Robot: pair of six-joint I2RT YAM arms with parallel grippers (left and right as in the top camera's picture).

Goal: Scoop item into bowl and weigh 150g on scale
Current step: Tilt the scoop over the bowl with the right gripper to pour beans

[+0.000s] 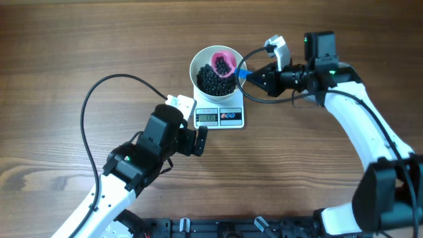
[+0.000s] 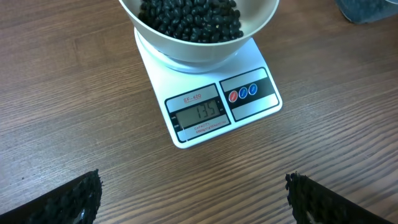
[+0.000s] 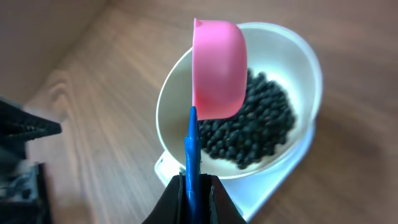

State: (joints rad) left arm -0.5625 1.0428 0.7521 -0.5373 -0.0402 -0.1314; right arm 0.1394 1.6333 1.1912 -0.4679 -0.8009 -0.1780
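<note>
Presently:
- right gripper (image 3: 194,190): jaws clamped on blue handle (image 3: 191,146) of pink scoop (image 3: 217,68); scoop tipped over white bowl (image 3: 305,68) so beans fall inside, not on table.
- black beans (image 1: 215,80): heaped in bowl, more in scoop.
- bowl: on kitchen scale (image 1: 231,118) for live weighing; display (image 2: 199,112) appears 135, likely short of target.
- left gripper (image 2: 193,196): spread wide, empty, before scale, wrist camera facing display.
</note>
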